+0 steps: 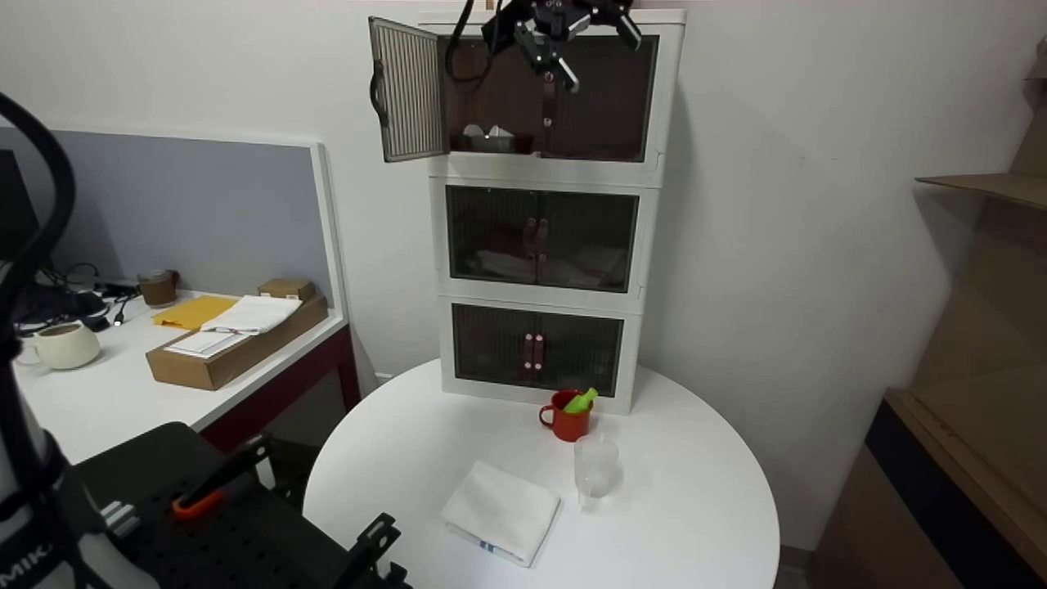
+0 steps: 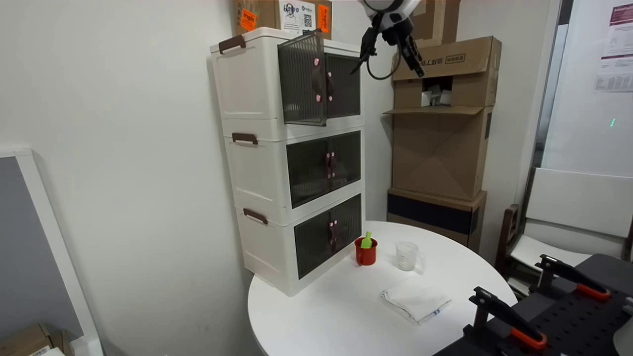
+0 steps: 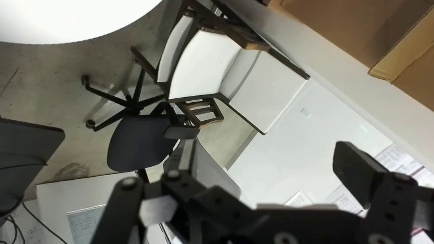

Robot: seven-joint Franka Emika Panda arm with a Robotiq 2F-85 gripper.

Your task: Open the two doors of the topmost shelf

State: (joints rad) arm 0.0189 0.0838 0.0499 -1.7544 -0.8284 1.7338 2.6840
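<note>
A white three-tier shelf (image 1: 540, 170) stands against the wall and also shows in an exterior view (image 2: 252, 81). In the topmost tier, one ribbed dark door (image 1: 411, 92) stands swung open outward, as it also does in an exterior view (image 2: 300, 81). Some pale items (image 1: 491, 141) lie inside behind it. The other top door (image 1: 609, 110) is closed, with a dark handle (image 2: 330, 86) on its inner edge. My gripper (image 1: 602, 59) is open and empty, in front of the top tier and apart from it. The wrist view, with spread fingers (image 3: 266, 150), does not show the shelf.
A red mug (image 1: 570, 422) with a green item, a clear measuring cup (image 2: 406, 256) and a folded white towel (image 1: 501, 513) are on the round white table (image 2: 326, 321). Cardboard boxes (image 2: 435, 158) stand beside the shelf. Chairs (image 3: 206, 64) show in the wrist view.
</note>
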